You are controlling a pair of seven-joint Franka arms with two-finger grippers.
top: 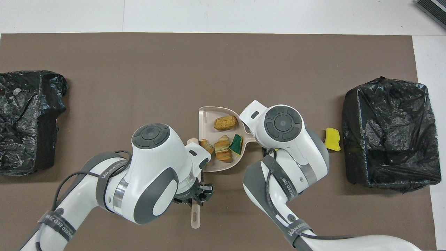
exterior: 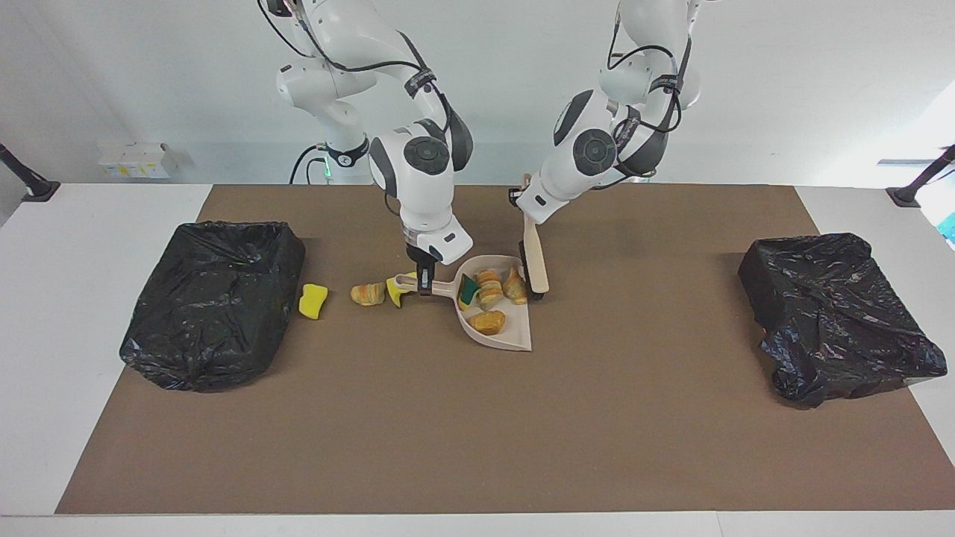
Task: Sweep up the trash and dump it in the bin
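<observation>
1. You can see the trash (exterior: 489, 298) as small pieces: yellow sponge chunks, some with a green back, and tan-orange toy pastries with a layered look.
2. Four pieces lie in the beige dustpan (exterior: 507, 339): one green-backed sponge (top: 237, 143) and three pastries (top: 225, 122).
3. Three pieces lie on the brown mat (exterior: 477, 432), toward the right arm's end of the table. One pastry (exterior: 368, 294) and one yellow chunk (exterior: 396, 291) are just beside the dustpan handle. One yellow sponge (exterior: 313, 300) is near the black bin (exterior: 213, 302).
4. A second black bin (exterior: 832, 313) stands at the left arm's end, well apart from the dustpan.
5. The right gripper (exterior: 425, 280) is closed tight on the dustpan handle, and the dustpan rests on the mat.
6. The left gripper (exterior: 524, 211) is clamped on the handle of the beige brush (exterior: 535, 261). The brush hangs with the black bristles down, just beside the dustpan's open edge. You cannot tell if the bristles touch the mat.
</observation>
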